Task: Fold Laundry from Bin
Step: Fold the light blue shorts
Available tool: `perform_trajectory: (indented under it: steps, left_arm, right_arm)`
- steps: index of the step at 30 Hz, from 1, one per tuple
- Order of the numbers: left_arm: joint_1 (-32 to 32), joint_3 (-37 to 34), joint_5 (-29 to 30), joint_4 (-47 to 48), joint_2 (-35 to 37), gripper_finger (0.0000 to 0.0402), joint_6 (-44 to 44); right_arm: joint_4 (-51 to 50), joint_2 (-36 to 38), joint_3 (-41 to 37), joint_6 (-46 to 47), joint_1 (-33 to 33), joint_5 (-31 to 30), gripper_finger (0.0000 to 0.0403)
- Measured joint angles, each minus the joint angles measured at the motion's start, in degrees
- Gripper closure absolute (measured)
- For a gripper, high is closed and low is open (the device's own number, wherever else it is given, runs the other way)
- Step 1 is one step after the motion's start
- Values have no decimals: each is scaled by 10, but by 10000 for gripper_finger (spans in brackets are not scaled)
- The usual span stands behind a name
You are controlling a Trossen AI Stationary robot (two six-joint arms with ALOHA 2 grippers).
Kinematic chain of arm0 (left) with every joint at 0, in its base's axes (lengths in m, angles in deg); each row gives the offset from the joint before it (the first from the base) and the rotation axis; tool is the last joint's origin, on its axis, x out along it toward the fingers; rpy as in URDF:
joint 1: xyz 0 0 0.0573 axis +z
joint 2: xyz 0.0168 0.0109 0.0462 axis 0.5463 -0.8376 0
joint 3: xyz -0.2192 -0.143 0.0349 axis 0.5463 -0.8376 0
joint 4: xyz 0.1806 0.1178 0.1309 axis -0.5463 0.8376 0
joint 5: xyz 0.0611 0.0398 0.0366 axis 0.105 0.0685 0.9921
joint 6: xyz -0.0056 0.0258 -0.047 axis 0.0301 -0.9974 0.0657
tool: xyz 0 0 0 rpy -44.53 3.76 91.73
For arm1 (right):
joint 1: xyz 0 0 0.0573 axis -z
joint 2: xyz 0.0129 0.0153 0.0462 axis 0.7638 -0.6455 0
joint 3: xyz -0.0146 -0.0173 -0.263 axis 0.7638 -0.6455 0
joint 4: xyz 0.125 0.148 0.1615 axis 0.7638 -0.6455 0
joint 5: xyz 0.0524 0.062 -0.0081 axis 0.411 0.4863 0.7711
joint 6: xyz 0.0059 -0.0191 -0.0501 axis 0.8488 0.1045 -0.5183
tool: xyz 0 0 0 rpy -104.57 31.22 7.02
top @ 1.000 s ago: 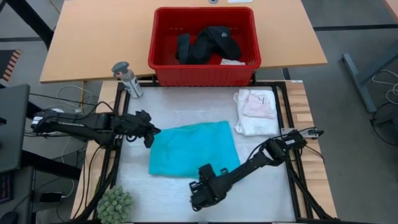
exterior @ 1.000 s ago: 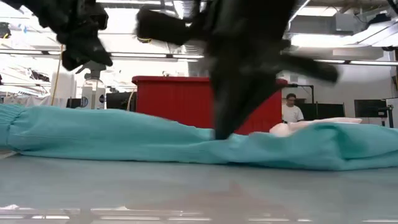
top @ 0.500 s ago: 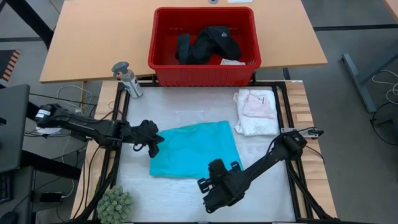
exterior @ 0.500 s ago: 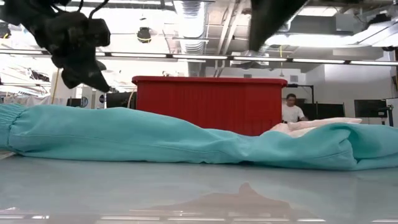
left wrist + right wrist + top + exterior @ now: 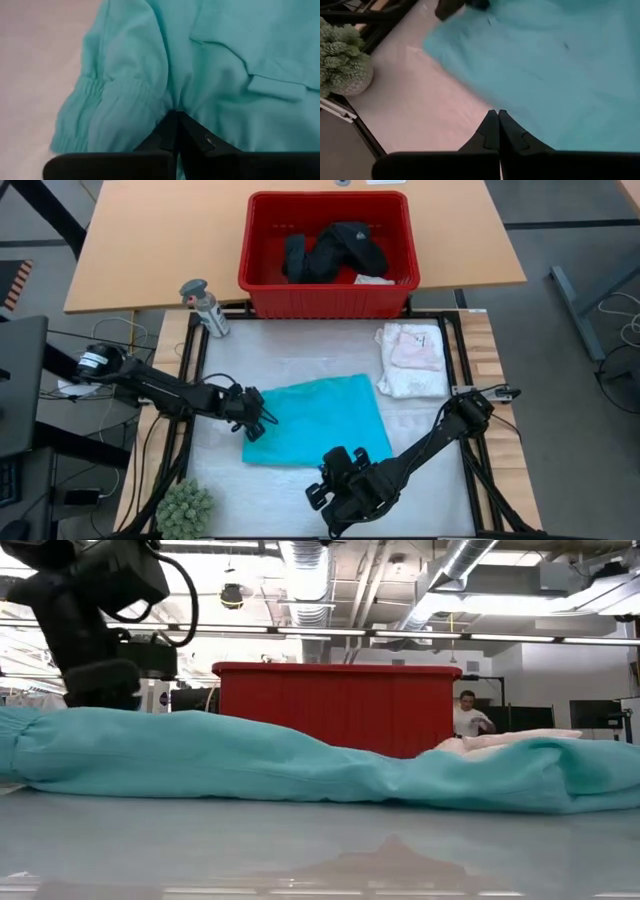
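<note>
Left gripper (image 5: 262,423): fingers pressed together, tips down on the left edge of the turquoise shirt (image 5: 318,418), at the gathered cuff; in the left wrist view the closed tips (image 5: 176,119) meet the cloth where it puckers, but whether a fold is pinched between them cannot be told. In the low view this gripper (image 5: 100,690) sits on the shirt's left end.

Right gripper (image 5: 322,492): fingers closed, nothing between them, over the bare white work mat (image 5: 290,485) just in front of the shirt's near edge, apart from the cloth. The right wrist view shows the shut tips (image 5: 496,119) above the mat with the shirt's edge just beyond.

Turquoise shirt: folded to a rough rectangle, flat on the mat's middle.

Small pale pink-white piece (image 5: 411,358): folded, at the mat's far right corner, well apart from the shirt.

Red bin (image 5: 328,298): on the wooden table (image 5: 150,240) beyond the mat; black clothing (image 5: 330,248) inside, a scrap of white showing at its near right.

Spray bottle (image 5: 205,307): upright, left of the bin.

Small potted plant (image 5: 185,510): near left corner.

Low view: a person (image 5: 467,715) in the room behind
</note>
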Motion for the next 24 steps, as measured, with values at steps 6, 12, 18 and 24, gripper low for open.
perform_trajectory:
  steps: [6,12,18,24]
  left_arm:
    - [-35,0,-93,-126,-54,401,72]
    - [-78,1,-166,-207,-52,401,157]
    - [-126,38,-176,-207,-29,401,176]
    - [-146,69,-157,-172,-8,401,182]
  right_arm:
    - [1,0,0,2,-4,-3,389]
    - [-88,-1,0,159,-9,8,389]
    - [-177,-29,0,290,-11,95,389]
    - [-231,-61,0,359,-2,175,389]
